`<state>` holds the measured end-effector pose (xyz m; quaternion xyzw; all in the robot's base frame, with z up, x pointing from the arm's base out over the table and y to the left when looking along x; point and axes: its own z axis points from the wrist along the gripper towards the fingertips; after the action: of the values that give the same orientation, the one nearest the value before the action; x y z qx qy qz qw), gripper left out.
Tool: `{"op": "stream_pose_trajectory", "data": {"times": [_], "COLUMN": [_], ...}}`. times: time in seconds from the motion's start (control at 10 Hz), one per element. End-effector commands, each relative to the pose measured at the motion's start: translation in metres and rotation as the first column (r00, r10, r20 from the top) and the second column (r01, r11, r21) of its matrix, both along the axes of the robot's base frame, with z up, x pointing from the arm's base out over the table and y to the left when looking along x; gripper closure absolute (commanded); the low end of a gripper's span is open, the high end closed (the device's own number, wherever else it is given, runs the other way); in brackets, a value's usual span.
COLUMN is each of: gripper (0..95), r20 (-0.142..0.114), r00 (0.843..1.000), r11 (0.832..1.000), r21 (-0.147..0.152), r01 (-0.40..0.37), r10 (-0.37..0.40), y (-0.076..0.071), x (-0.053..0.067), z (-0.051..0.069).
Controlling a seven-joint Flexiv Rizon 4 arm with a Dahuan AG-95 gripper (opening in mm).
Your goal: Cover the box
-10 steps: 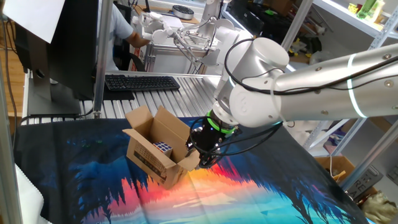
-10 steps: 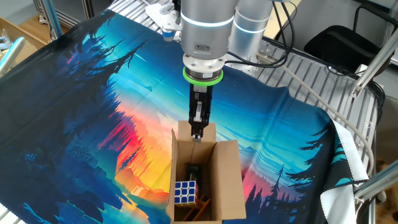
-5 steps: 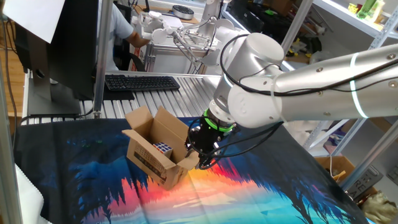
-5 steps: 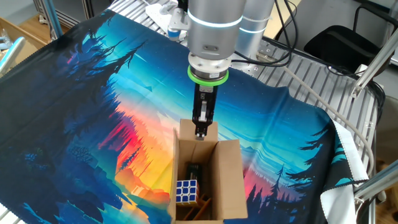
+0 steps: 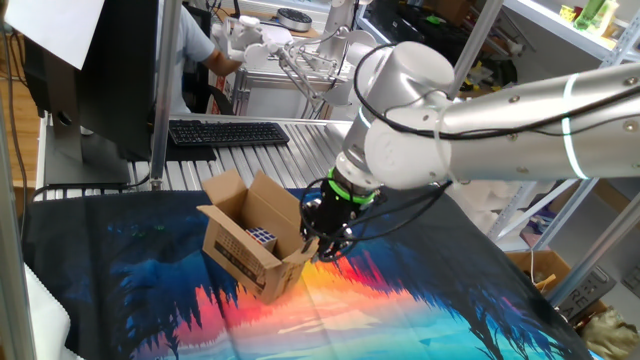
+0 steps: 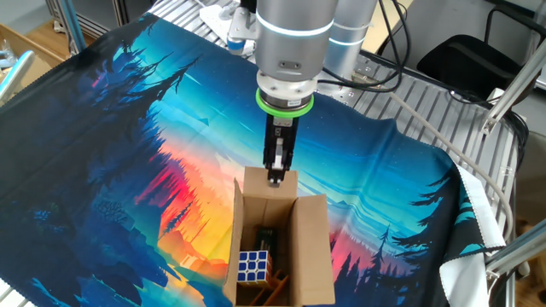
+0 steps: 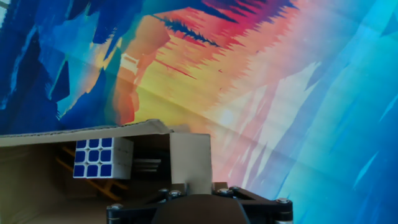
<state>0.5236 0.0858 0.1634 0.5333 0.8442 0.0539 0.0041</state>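
At box (image 6: 281,234) end flap (image 7: 190,158), tool (image 6: 275,177) pinched shut on it

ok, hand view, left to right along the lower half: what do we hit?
Rubik's cube inside the box → the box's end flap, standing above the gripper with the jaws shut on it → bare printed cloth.
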Motion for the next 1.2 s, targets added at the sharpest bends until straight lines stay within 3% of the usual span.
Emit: {"op": "stream_pose_trajectory", "data": {"times": [0.1,0.2,0.3,1.2], "gripper": [76.0,76.0,57.0,57.0], "r20": [-0.009,-0.009,-0.008,-0.01], "r00": [0.999,0.999,0.998,0.995], "r11": [0.999,0.999,0.998,0.995], "r21": [0.008,0.004,0.004,0.008], "r01": [0.032,0.037,0.055,0.096], "r10": [-0.032,-0.037,-0.055,-0.096], "y": [0.002,0.003,0.003,0.002], "x": [0.004,0.004,0.005,0.015], "z": [0.005,0.004,0.002,0.001]}}
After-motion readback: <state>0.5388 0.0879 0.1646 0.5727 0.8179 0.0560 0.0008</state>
